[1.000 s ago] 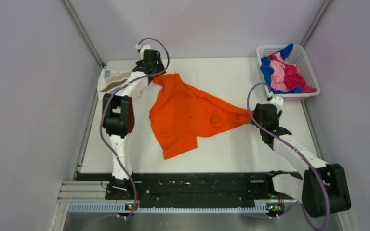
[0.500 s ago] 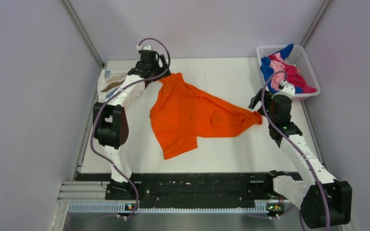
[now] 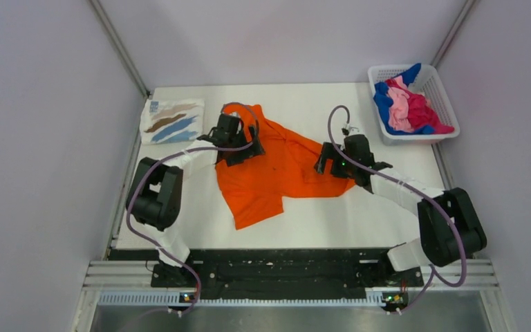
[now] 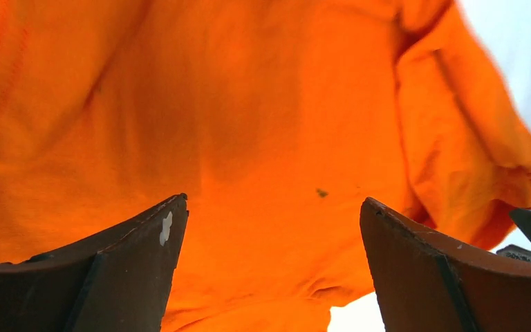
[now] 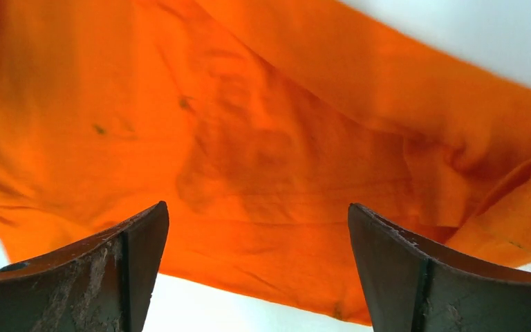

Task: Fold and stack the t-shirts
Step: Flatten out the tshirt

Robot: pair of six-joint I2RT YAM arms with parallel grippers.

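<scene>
A bright orange t-shirt lies spread and rumpled in the middle of the table. My left gripper hovers over its upper left part, jaws wide open, and the left wrist view is filled with orange cloth. My right gripper is over the shirt's right edge, also open with nothing between its fingers; orange cloth spans the right wrist view. A folded white t-shirt with brown and blue streaks lies at the far left. Blue, pink and magenta t-shirts are heaped in the basket.
The white lattice basket stands at the table's far right corner. Grey walls close in the table on three sides. A black rail with the arm bases runs along the near edge.
Both grippers have let go of the orange t-shirt and opened. The left one moved from the far left corner down over the shirt; the right one swung inward over its right edge.
</scene>
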